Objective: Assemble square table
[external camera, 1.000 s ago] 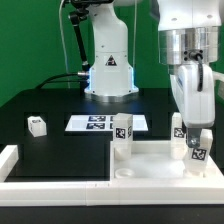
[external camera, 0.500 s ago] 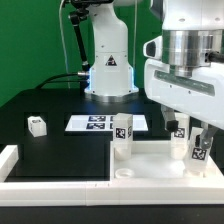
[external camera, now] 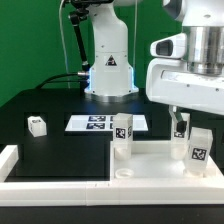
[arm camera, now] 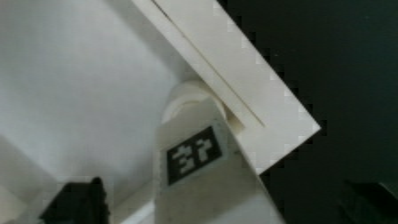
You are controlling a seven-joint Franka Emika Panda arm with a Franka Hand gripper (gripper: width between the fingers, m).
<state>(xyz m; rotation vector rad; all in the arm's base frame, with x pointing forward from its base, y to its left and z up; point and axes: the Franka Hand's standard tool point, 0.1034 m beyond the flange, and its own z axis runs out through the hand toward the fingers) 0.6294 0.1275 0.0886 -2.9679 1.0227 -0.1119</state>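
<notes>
Black table (external camera: 55, 150) carries the whole work and is the largest item in the exterior view. White arm (external camera: 195, 75) fills the upper part of the exterior view's right, its wrist housing hanging over the far corner of the panel.

White square panel (external camera: 150, 165) lies flat on the table toward the exterior view's right. White border rails (external camera: 50, 184) run along the table's near and left edges. The marker board (external camera: 100, 122) lies flat behind the panel, in front of the arm's base.

Upright leg (external camera: 122, 133) stands on the panel's corner nearest the marker board, tag facing the camera. Second leg (external camera: 197, 150) stands upright on the panel at the exterior view's right, just below the wrist housing. Loose leg (external camera: 37, 125) rests on the bare table, well apart from the panel.

Gripper (arm camera: 228, 203): the wrist view shows both dark fingertips (arm camera: 80, 200) spread wide, holding nothing. A tagged leg appears between them, on the panel.
</notes>
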